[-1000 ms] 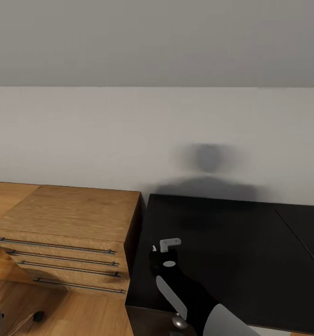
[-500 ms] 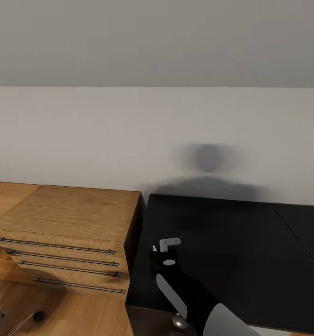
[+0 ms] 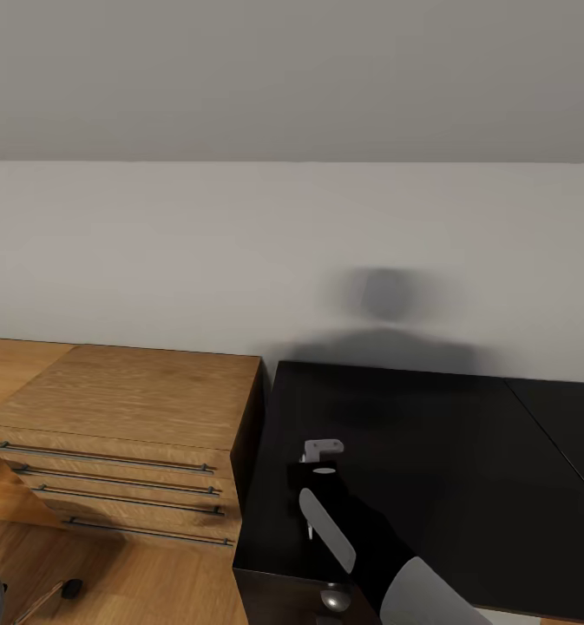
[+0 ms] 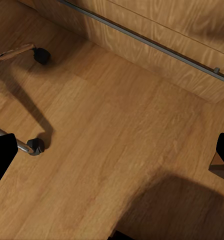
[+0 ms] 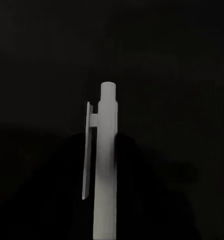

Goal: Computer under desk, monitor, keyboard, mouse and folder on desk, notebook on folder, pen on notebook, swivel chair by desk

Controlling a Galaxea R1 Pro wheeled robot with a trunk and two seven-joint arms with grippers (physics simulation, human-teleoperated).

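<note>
The black table [image 3: 430,451] takes up the lower right of the head view, its near corner just beside a light wooden drawer chest [image 3: 127,434]. By the chest, on the wooden floor [image 4: 117,150], stand the metal legs and casters of the swivel chair [image 4: 34,146]. The left hand [image 4: 112,150] hangs over that floor with its fingers apart, holding nothing. The right hand [image 3: 313,486] is low over the table's near corner, clamped on the white pen [image 5: 104,165], probably because the pen must go last on a stack not in sight here.
</note>
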